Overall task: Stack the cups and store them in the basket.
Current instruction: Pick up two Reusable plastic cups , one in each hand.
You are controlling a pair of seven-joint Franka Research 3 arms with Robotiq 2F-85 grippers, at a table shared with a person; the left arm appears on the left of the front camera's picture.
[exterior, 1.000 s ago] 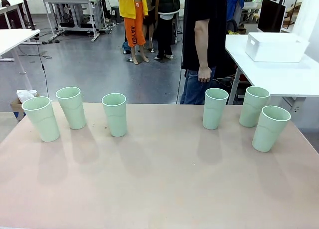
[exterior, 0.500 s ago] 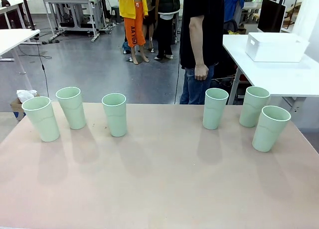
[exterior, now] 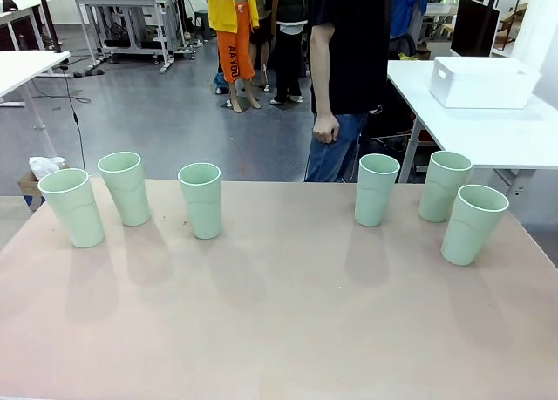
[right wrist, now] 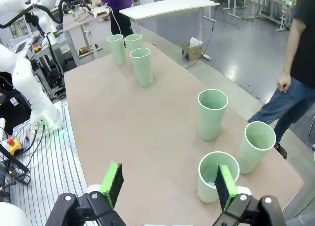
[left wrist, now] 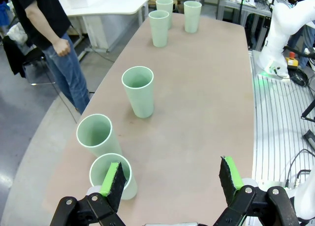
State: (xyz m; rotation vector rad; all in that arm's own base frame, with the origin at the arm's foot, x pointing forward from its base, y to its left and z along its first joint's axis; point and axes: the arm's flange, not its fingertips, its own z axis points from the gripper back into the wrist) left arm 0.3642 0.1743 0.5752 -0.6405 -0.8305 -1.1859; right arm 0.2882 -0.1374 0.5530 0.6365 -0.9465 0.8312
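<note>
Six pale green cups stand upright and apart along the far side of the tan table [exterior: 279, 313]. Three are on the left [exterior: 71, 206] [exterior: 125, 187] [exterior: 200, 200] and three on the right [exterior: 376, 189] [exterior: 445, 186] [exterior: 472, 224]. The white basket [exterior: 484, 82] sits on a separate white table at the back right. My left gripper [left wrist: 172, 177] is open above the table, with the nearest cup [left wrist: 96, 173] just behind its left finger. My right gripper [right wrist: 169, 184] is also open, and a cup [right wrist: 209, 179] stands by its right finger. Neither holds anything.
A person in a black shirt stands at the far edge, one hand [exterior: 327, 128] hanging at their side. The white table [exterior: 488, 134] under the basket lies beyond the tan table's right corner. The near half of the tan table is bare.
The person has stepped to the left along the far side of the table. The cups and the basket have not moved.
</note>
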